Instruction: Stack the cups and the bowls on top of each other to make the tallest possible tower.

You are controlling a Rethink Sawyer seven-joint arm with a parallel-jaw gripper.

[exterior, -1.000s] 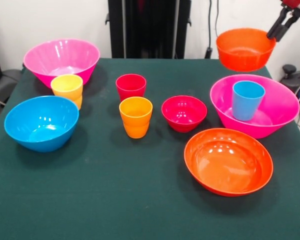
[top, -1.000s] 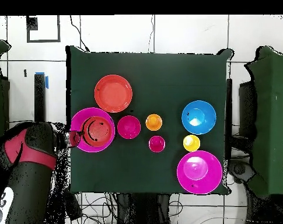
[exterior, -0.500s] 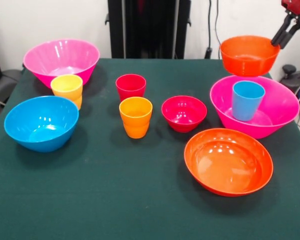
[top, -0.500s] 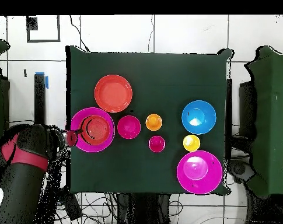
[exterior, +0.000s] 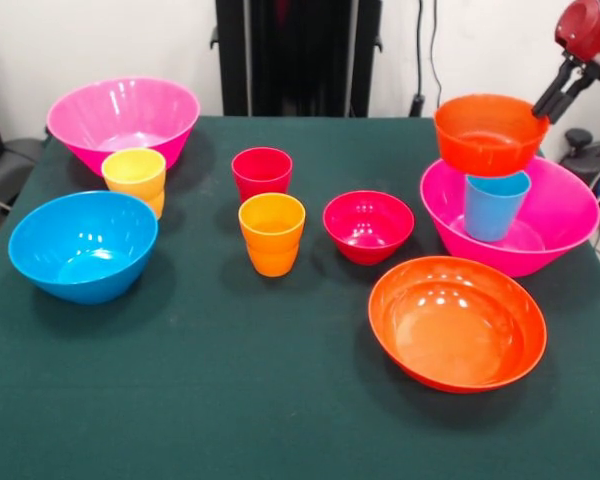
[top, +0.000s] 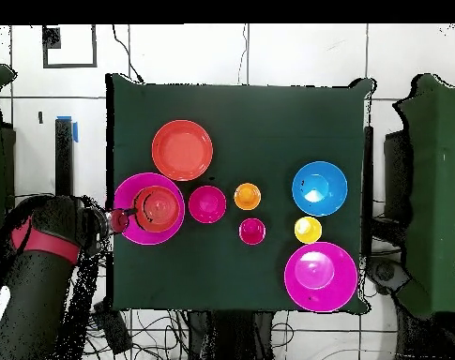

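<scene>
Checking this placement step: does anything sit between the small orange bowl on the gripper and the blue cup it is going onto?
Nothing visible does. The small orange bowl, gripped at its rim by the gripper, sits directly over the blue cup inside the pink bowl; whether they touch is unclear.

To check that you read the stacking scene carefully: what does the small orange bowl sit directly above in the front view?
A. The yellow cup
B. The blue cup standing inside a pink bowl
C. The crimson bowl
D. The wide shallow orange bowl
B: the small orange bowl is over the blue cup, which stands upright inside the large pink bowl; the gripper is at the bowl's rim.
</scene>
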